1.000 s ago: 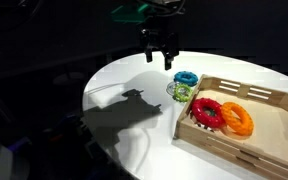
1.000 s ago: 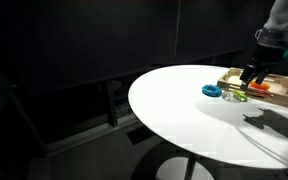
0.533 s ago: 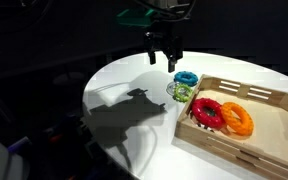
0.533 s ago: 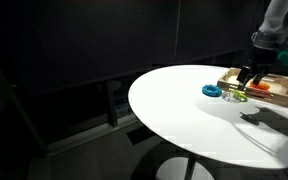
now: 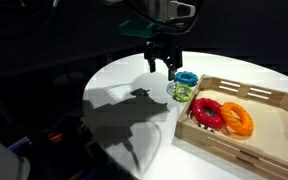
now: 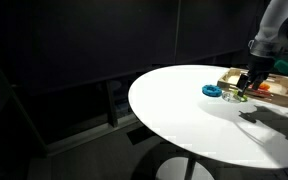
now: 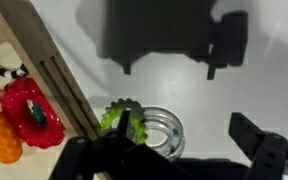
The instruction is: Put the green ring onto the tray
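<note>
The green ring (image 5: pixel 183 93) lies on the white round table just outside the left side of the light wooden tray (image 5: pixel 269 96). It also shows in an exterior view (image 6: pixel 235 97) and in the wrist view (image 7: pixel 114 118), where it touches a clear ring (image 7: pixel 164 133). My gripper (image 5: pixel 164 64) hovers open and empty above the table, a little left of the green ring. In the wrist view the gripper (image 7: pixel 194 137) spans the clear ring, with one finger (image 7: pixel 134 128) over the green ring's edge.
A light-blue ring (image 5: pixel 187 78) lies on the table just behind the green one. A red ring (image 5: pixel 206 112) and an orange ring (image 5: pixel 238 119) lie inside the tray. The tray's slatted side (image 7: pixel 46 62) runs close beside the green ring. The surroundings are dark.
My gripper has moved down a little, staying just left of the green ring. The rings have not moved.
</note>
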### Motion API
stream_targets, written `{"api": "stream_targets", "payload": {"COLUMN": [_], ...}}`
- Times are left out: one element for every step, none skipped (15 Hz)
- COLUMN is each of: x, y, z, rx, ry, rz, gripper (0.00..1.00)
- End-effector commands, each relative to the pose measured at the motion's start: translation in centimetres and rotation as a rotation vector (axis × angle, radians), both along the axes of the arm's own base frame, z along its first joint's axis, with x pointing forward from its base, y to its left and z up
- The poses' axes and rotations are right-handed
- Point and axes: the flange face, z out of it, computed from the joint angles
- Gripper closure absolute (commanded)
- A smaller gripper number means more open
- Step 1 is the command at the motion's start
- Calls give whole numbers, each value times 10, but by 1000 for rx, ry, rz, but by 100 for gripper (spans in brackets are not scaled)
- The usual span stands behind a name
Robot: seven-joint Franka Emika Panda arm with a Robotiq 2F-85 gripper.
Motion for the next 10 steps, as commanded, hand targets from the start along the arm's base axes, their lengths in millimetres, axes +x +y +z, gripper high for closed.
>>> {"api": "stream_targets", "payload": {"x": [7, 8, 10, 11, 13, 14, 16, 17, 18, 20], "y": [-12, -15, -19, -22, -24, -27, -29, -31, -32, -33], "z": [-11, -14, -17, -20, -23, -26, -29, -31, -33, -35], "rx": [-29, -30, -31, -29, -27, -24, -23, -21, -19, -17], "ry": [-34, -44, -60, -71, -84, -94, -106, -117, -127, -141], "rz": [-3, -2, 0, -2, -3, -6, -6, -7, -6, -4], "gripper": [0, 0, 0, 0, 0, 0, 0, 0, 0, 0]}}
